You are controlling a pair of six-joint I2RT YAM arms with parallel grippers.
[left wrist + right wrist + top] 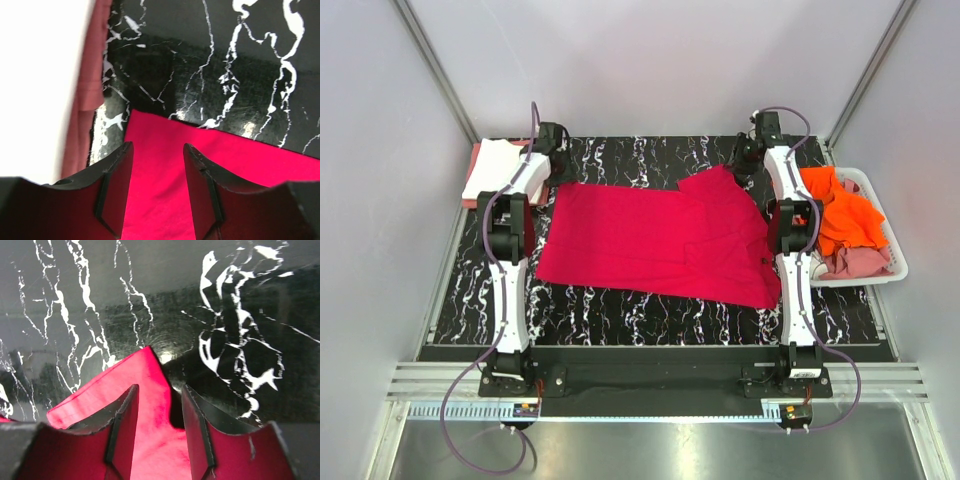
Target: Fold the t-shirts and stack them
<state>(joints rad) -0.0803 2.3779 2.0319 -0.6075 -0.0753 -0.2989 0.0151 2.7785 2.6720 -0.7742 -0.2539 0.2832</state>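
Observation:
A crimson-red t-shirt (650, 240) lies spread flat across the middle of the black marbled table (650, 310). My left gripper (555, 150) hovers over its far left corner, open. In the left wrist view the jaws (157, 145) straddle red cloth (160, 200) without pinching it. My right gripper (745, 160) is over the shirt's far right corner, also open. In the right wrist view a pointed red corner (145, 365) lies beneath and between the fingers (159, 387). A folded white t-shirt (495, 165) rests on a salmon-pink one (92, 75) at the far left.
A white perforated basket (895, 250) stands at the right edge, holding a bright orange t-shirt (845, 220) and a pink one (860, 262). Grey walls close in the back and both sides. Both arm bases are bolted at the near edge.

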